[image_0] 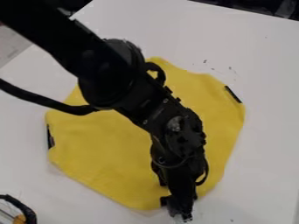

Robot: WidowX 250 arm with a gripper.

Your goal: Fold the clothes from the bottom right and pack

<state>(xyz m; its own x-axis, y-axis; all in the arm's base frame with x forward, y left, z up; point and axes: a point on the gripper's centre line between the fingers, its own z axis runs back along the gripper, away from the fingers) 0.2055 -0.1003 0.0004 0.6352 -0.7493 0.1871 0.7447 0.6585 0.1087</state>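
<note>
Since the pincer (184, 213) is all black down at the cloth's (105, 148) lower right edge, can't tell if it's clenched or released, sorry. Cloth's bright yellow, spread pretty flat under the arm (111, 74), kinda many-sided with soft corners and a dark strip (233, 94) at upper right. Table's (262, 131) white, with a black-and-yellow thing (24, 209) lower left.

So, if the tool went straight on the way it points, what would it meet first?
Probably the white tabletop, just past the lower edge of the yellow cloth; how high the tool hangs is unclear.
</note>
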